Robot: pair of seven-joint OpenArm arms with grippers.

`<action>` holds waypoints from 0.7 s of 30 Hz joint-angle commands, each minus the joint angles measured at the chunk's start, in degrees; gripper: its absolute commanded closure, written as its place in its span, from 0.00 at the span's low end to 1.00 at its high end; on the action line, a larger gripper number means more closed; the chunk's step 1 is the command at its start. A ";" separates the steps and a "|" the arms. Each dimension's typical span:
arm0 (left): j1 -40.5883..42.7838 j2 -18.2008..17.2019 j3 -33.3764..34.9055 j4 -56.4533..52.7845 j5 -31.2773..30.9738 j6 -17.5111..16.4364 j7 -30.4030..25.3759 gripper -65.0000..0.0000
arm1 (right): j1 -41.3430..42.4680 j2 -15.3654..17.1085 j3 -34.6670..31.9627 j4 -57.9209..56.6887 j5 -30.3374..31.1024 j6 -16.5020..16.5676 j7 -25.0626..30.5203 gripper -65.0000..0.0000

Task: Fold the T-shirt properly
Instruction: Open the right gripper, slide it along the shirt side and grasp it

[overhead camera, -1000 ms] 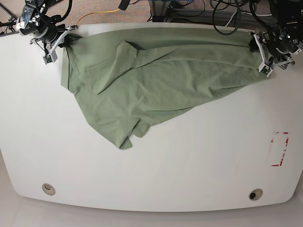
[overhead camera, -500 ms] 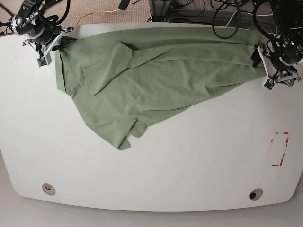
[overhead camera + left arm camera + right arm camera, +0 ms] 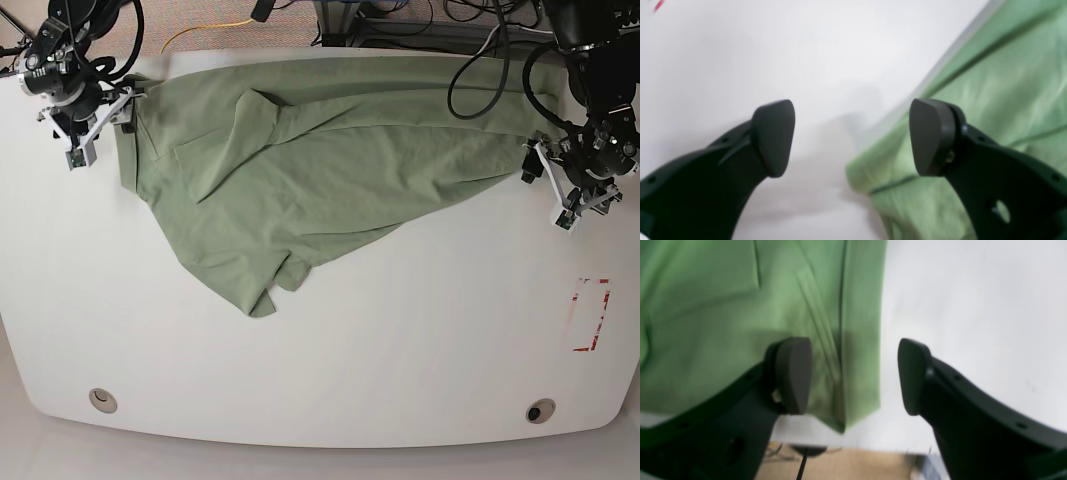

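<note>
The sage-green T-shirt (image 3: 330,160) lies crumpled across the back of the white table (image 3: 400,330), with a folded sleeve hanging toward the middle. My right gripper (image 3: 100,132) is open at the shirt's left edge. In the right wrist view (image 3: 853,373) its jaws straddle the hemmed edge of the T-shirt (image 3: 723,306) without closing on it. My left gripper (image 3: 548,190) is open at the shirt's right tip. In the left wrist view (image 3: 851,136) a corner of the T-shirt (image 3: 990,83) lies between the fingers, close to the right finger (image 3: 930,136).
A red rectangular mark (image 3: 590,315) is on the table at the right. Two round holes (image 3: 101,400) (image 3: 540,411) sit near the front edge. Cables run behind the back edge. The table edge and brown floor (image 3: 840,463) show in the right wrist view.
Both grippers have moved toward the front of the table along the shirt's side edges. The shirt's left edge has shifted slightly left.
</note>
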State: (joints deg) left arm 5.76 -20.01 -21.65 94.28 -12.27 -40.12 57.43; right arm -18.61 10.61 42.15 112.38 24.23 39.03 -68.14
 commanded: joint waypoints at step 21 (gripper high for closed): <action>-0.44 2.03 -0.72 0.53 -0.08 0.12 -0.42 0.24 | 36.41 9.21 -22.85 -40.42 0.43 -0.30 11.39 0.40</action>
State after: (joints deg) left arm 6.00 -16.67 -21.98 93.82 -12.16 -40.12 57.58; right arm 13.91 18.20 22.02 77.28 23.53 38.81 -60.97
